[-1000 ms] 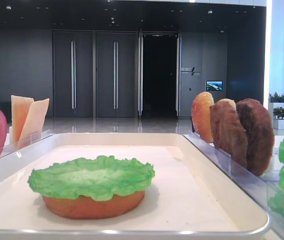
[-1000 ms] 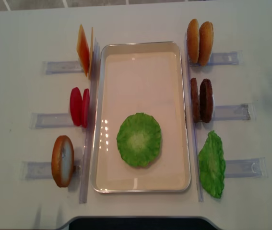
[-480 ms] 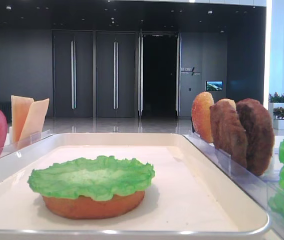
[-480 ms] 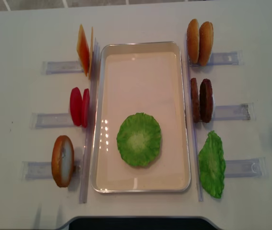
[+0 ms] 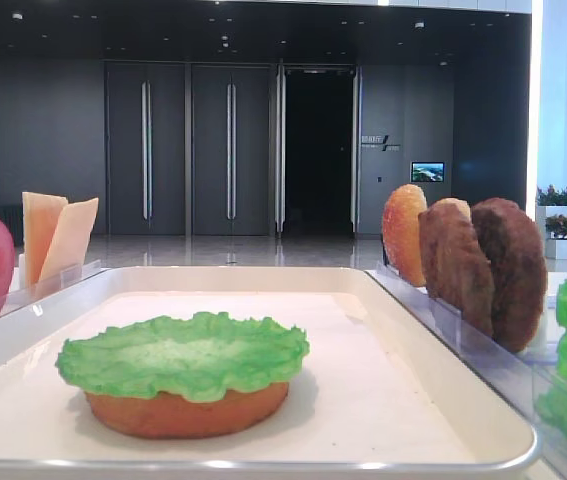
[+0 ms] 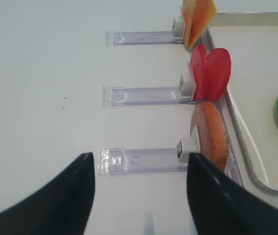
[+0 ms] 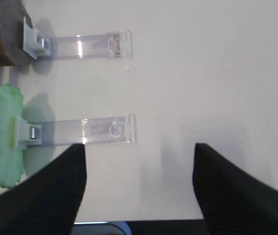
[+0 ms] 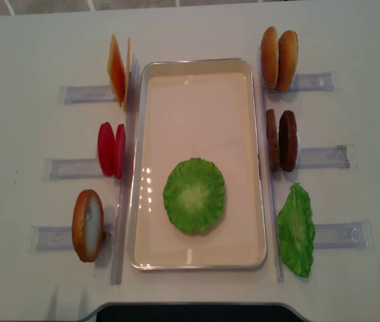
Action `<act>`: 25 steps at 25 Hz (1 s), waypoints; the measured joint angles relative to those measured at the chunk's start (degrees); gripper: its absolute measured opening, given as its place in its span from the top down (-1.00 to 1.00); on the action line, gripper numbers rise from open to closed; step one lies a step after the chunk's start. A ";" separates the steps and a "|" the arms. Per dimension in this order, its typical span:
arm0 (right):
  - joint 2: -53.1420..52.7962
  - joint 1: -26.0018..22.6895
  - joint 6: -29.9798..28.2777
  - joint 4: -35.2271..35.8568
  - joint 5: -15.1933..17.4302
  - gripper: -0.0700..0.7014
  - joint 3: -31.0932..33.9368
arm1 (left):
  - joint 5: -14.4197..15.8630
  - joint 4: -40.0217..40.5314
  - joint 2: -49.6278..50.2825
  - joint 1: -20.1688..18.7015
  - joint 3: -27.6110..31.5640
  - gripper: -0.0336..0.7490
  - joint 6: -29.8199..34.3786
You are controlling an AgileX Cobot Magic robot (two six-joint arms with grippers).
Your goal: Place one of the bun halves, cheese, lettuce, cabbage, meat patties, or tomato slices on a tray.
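One ruffled green lettuce leaf [image 8: 194, 195] lies flat on a bun half [image 5: 187, 411], low in the white tray [image 8: 200, 66] at frame centre. Beside it stand two cheese slices [image 8: 118, 69], two tomato slices [image 8: 110, 149], two meat patties [image 8: 281, 140]. My right gripper [image 7: 139, 188] and left gripper [image 6: 139, 196] hang spread, holding nothing.
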 joint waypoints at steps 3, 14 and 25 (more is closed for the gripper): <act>-7.90 0.00 -0.37 0.00 -1.28 -0.41 2.65 | 0.00 0.00 0.00 0.00 0.00 -0.24 0.00; -29.33 0.00 -0.98 -0.45 -5.05 -0.41 12.48 | 0.00 0.00 0.00 0.00 0.00 -0.24 0.00; -32.94 0.00 -1.31 -0.45 -4.77 -0.41 13.59 | 0.00 -0.02 0.00 0.00 0.00 -0.24 0.00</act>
